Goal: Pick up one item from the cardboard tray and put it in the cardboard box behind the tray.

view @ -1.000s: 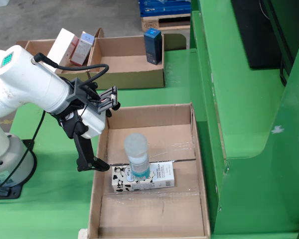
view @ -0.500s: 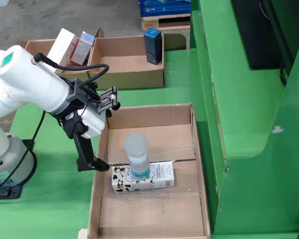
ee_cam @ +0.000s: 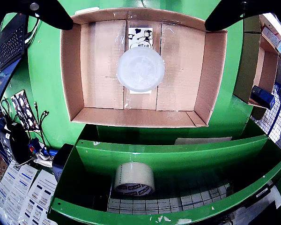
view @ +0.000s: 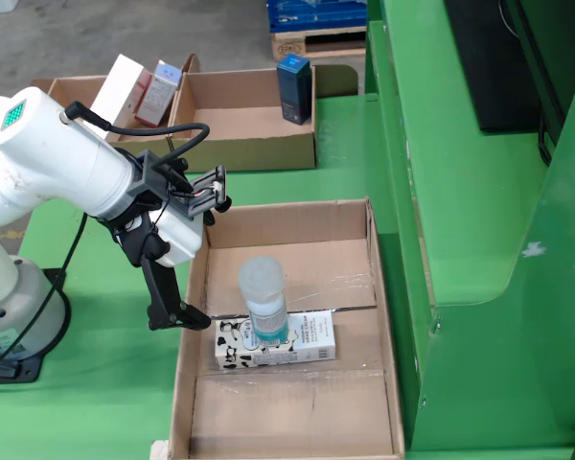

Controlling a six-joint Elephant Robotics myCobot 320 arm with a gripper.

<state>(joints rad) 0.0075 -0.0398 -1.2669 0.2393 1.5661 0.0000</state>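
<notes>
Nothing has changed over the last second: pincer (view: 177,316) still hangs spread, probably left of the tray (view: 383,287). Bottle (view: 264,302) stands on milk carton (view: 302,340), ungrasped; pick not started.

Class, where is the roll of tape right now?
In the gripper view, the roll of tape stands low and central on the green shelf, just below the cardboard tray.

My fingertips (ee_cam: 47,14) run off the wrist view's top edge. The bottle (ee_cam: 141,69) hides most of the carton (ee_cam: 141,37) beneath it.
</notes>
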